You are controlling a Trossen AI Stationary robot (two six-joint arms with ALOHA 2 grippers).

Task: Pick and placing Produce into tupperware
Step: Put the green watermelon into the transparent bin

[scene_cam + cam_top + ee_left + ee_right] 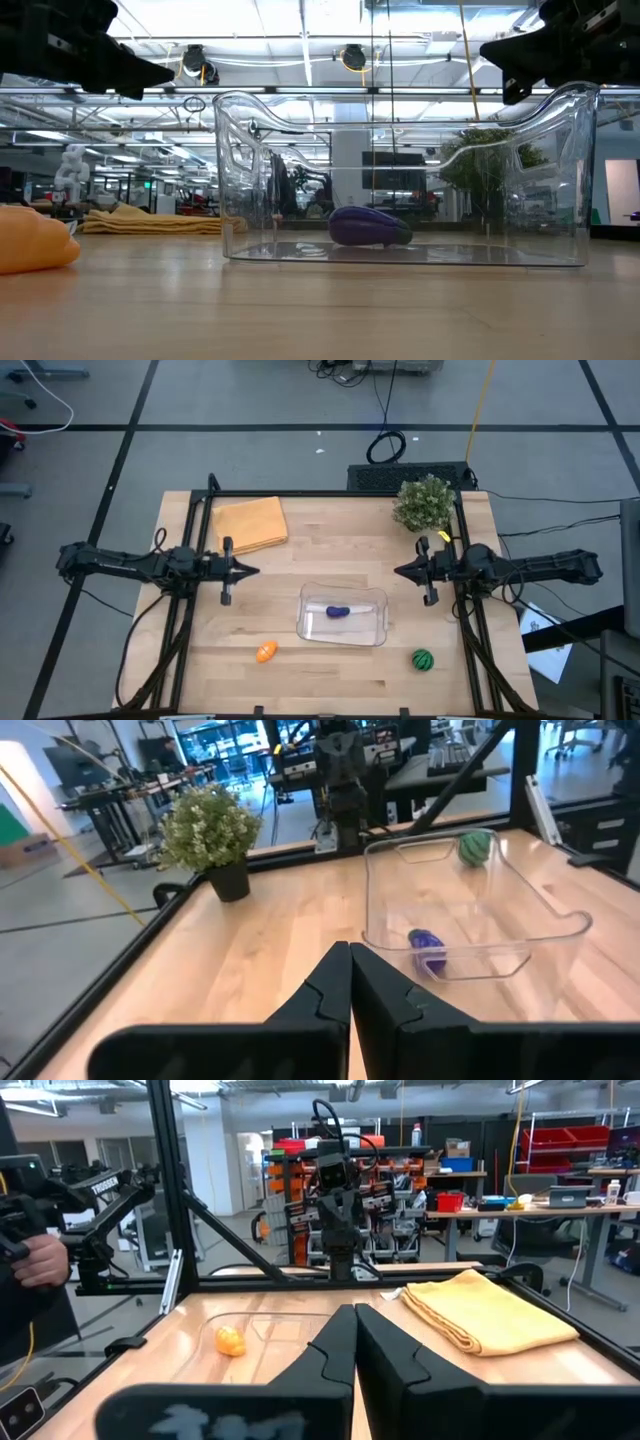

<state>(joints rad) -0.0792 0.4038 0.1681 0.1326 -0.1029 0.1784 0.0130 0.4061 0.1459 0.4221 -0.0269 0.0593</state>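
Observation:
The clear tupperware (pixel 343 614) sits on the table's near middle, and the purple piece (pixel 338 611) lies on its floor (pixel 370 226) (pixel 427 942). The orange piece (pixel 265 652) rests on the wood near the tub's left near corner (pixel 230 1342). The green striped round piece (pixel 422 659) lies beyond the tub's right near corner (pixel 476 847). My left gripper (pixel 256 571) hovers shut above the table's left half, pointing right (pixel 350 970). My right gripper (pixel 398 571) hovers shut on the right side, pointing left (pixel 355 1330). Both stand clear of the tub.
A folded orange-yellow cloth (pixel 250 523) lies at the far left. A bushy potted plant (pixel 424 503) stands at the far right corner. Black frame rails run along the table's left, right and far edges. A person's hand (pixel 35 1260) shows beyond the table in the right wrist view.

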